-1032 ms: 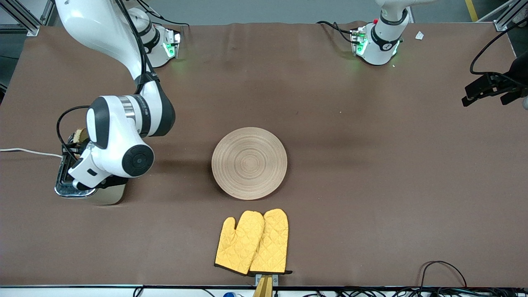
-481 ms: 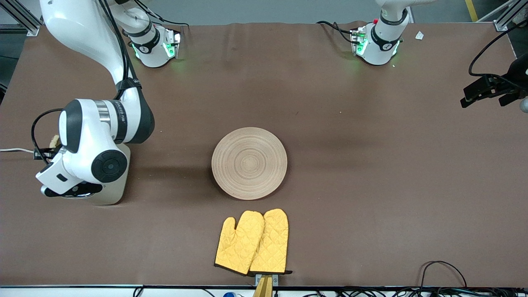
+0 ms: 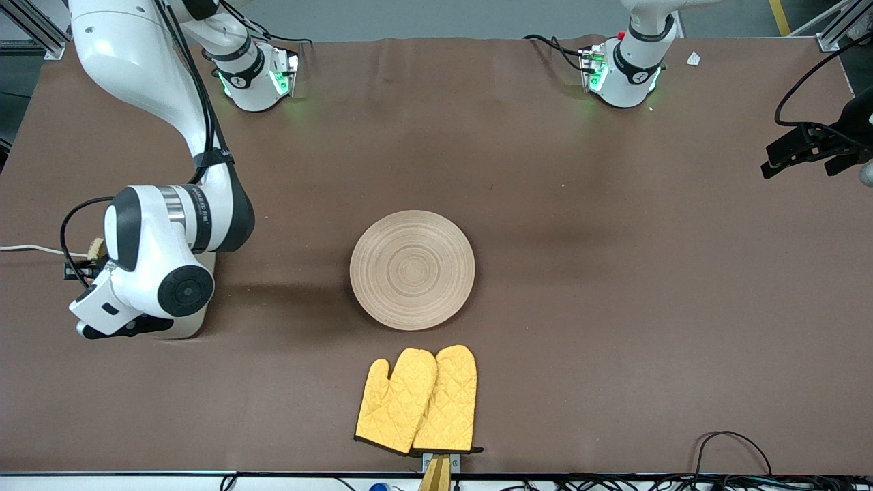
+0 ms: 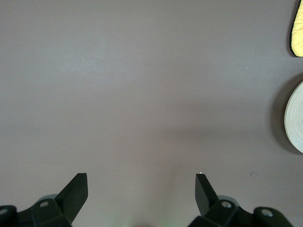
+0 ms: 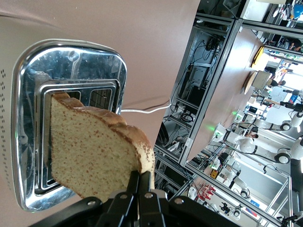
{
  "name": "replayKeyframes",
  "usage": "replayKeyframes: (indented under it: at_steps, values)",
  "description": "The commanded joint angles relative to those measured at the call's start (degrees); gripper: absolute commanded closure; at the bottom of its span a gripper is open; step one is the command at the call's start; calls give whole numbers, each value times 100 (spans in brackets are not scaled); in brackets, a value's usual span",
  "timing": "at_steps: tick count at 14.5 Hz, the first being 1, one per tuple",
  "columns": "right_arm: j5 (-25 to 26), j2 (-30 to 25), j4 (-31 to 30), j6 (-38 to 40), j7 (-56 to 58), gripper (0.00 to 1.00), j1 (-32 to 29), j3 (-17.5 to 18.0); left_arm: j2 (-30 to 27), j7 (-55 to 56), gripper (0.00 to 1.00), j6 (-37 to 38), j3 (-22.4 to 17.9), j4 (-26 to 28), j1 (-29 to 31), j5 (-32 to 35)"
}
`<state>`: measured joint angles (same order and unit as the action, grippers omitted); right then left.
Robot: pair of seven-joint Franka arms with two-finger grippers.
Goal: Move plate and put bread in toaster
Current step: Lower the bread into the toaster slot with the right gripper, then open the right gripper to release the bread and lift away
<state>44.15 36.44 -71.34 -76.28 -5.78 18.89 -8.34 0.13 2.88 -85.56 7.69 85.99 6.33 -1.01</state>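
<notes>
Bread (image 5: 94,151): one brown slice, standing on edge, pinched at one corner between the pressed fingers of the right gripper (image 5: 140,182). Its lower edge is already in a slot of the toaster (image 5: 28,142), its flat face running along the length of the slots (image 5: 97,97). In the front view only a scrap of the bread (image 3: 95,247) is showing past the right arm's wrist.

Toaster: sitting at the right arm's end of the table, mostly hidden under that arm in the front view (image 3: 198,300); white cord (image 3: 34,249) trailing off the table edge. Judgement: the slice is looking roughly parallel to a slot with its lower edge already inside it; the coming move is pushing it in a little, then letting go.

Plate (image 3: 412,270): lying flat mid-table, well apart from the toaster, bare.

Mitts (image 3: 417,401): a yellow pair, lying nearer the front camera than the plate.

Left gripper (image 4: 142,189): fingers spread, holding nothing, waiting over bare table at the left arm's end, well apart from the bread.
</notes>
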Motion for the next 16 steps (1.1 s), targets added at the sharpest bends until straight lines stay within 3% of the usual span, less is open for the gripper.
replayKeyframes:
  at_steps: [1,11,13,14,16]
  values:
    - [129,4,41,-10,-37,99,-70,43,-4,-42,0,-40,4,-20,-27,22]
    - [-73,74,-213,-440,-98,98,-237,61,-4,-42,0,-40,13,-20,-27,22]
    - [-196,109,-214,-449,-90,92,-246,61,-4,-42,0,-40,13,-20,-18,22]
    - [-188,135,-214,-440,-90,73,-246,61,-4,-51,0,-40,13,-20,-18,22]
    - [-197,127,-196,-449,-81,19,-272,61,-4,-51,0,-40,13,-20,-9,22]
